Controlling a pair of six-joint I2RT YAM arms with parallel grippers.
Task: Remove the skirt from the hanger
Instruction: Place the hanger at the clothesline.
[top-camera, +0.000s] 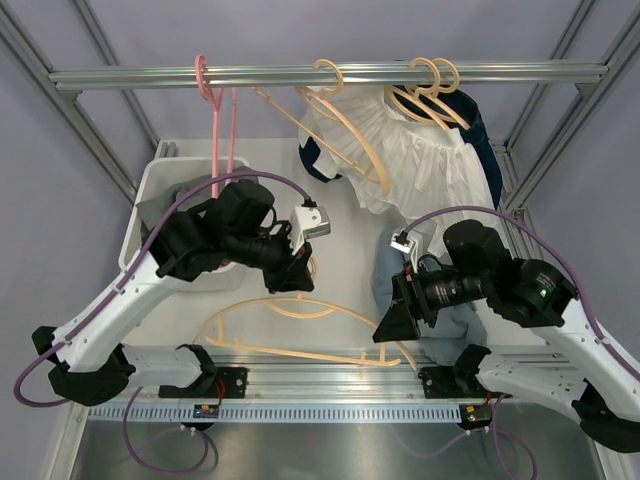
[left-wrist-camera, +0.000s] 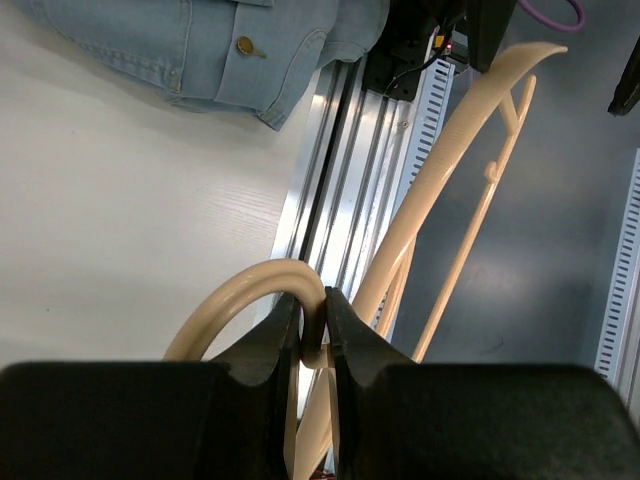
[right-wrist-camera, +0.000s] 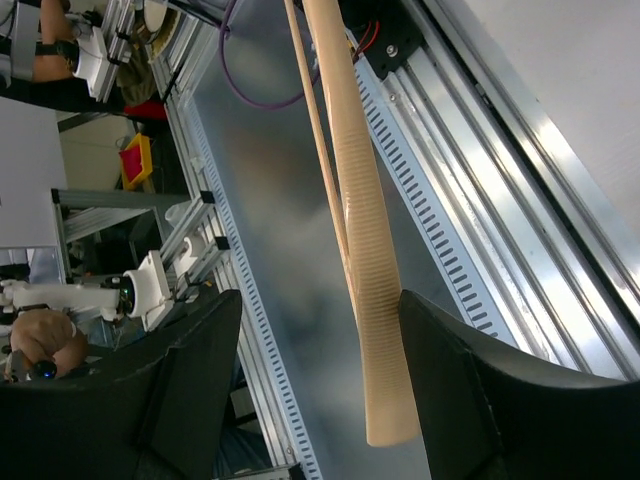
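Fingers (left-wrist-camera: 268, 350) of our left gripper (left-wrist-camera: 313, 315) pinch the hook of the one cream plastic hanger (left-wrist-camera: 455, 150) held above the table's (top-camera: 350, 260) near edge. Our right gripper (right-wrist-camera: 320, 300) gapes wide around one hanger arm; the single pale-blue denim skirt (top-camera: 455, 325) lies beneath it, near right.

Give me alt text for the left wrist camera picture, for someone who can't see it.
The left end effector is shut on the curved hook of a beige hanger, whose body runs up and right across a metal rail. A denim skirt lies on the white table, top left.
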